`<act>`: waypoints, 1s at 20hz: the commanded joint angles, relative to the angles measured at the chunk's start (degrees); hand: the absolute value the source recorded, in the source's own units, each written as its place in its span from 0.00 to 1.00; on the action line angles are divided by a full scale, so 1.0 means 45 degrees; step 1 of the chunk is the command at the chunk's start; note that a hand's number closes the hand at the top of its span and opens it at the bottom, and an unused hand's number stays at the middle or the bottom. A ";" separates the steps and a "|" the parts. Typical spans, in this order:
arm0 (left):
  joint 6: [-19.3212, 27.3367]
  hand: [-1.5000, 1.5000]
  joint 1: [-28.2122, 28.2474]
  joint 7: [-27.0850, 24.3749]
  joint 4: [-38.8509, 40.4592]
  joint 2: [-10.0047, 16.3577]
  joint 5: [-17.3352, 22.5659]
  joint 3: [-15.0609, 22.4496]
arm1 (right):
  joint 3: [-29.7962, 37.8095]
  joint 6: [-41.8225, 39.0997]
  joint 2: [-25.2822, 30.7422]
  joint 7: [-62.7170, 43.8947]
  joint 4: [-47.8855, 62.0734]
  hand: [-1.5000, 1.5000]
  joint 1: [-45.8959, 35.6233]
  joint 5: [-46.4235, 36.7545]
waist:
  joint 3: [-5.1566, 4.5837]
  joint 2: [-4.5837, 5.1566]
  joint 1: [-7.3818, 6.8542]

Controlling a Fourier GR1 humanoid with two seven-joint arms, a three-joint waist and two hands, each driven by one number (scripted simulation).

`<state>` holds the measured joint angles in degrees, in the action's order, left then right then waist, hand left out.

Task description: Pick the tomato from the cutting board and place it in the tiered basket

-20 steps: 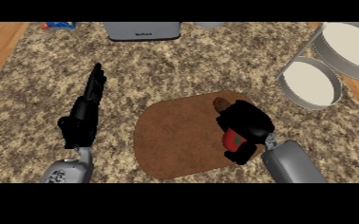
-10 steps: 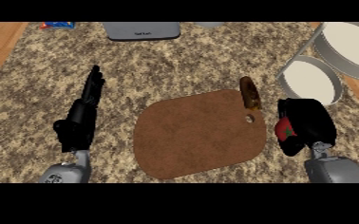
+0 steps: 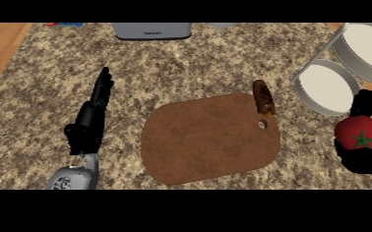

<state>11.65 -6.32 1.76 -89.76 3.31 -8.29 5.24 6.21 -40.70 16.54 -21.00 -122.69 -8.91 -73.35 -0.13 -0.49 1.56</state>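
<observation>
The red tomato (image 3: 356, 134), with its green star-shaped stem, sits in my right hand (image 3: 359, 158) at the right edge of the view; the fingers curl round it. It is off the brown cutting board (image 3: 207, 140) and just below the lower bowl of the tiered basket (image 3: 325, 86). The basket's upper tier (image 3: 357, 44) shows at the top right corner. My left hand (image 3: 91, 118) rests open left of the board, fingers straight and pointing up the view.
A brown sausage-like item (image 3: 263, 97) lies on the board's upper right corner by the handle hole. A grey appliance (image 3: 152, 30) stands at the counter's back edge. A wooden strip (image 3: 11, 39) shows at the far left.
My right hand has carried the tomato from over the board to the right, off the board and up to the basket's lower tier. The left hand has stayed put.
</observation>
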 commanded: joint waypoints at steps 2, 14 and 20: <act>0.0036 0.50 -0.0446 0.0184 0.0192 -0.0352 -0.0040 0.0214 | 0.2186 -0.3949 0.0318 -0.1135 -0.2709 1.00 -0.2051 0.1729 | 0.0003 0.0026 -0.0126; -0.0223 0.50 -0.0381 0.0050 0.0160 -0.0157 0.0006 -0.0041 | 0.5654 -0.4983 0.0411 -0.3155 0.1494 1.00 -0.8276 0.4339 | 0.0020 0.0086 -0.0369; -0.0495 0.50 -0.0786 0.0700 0.0052 -0.0028 0.0067 -0.0202 | 0.4831 -0.2277 0.1991 -0.2071 0.4096 1.00 -0.7781 0.3869 | 0.0028 0.0122 -0.0413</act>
<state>9.90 -8.14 2.44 -89.11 2.95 -8.13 4.82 27.98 -55.60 20.91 -32.27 -110.79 -42.41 -55.90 -0.03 -0.01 -0.25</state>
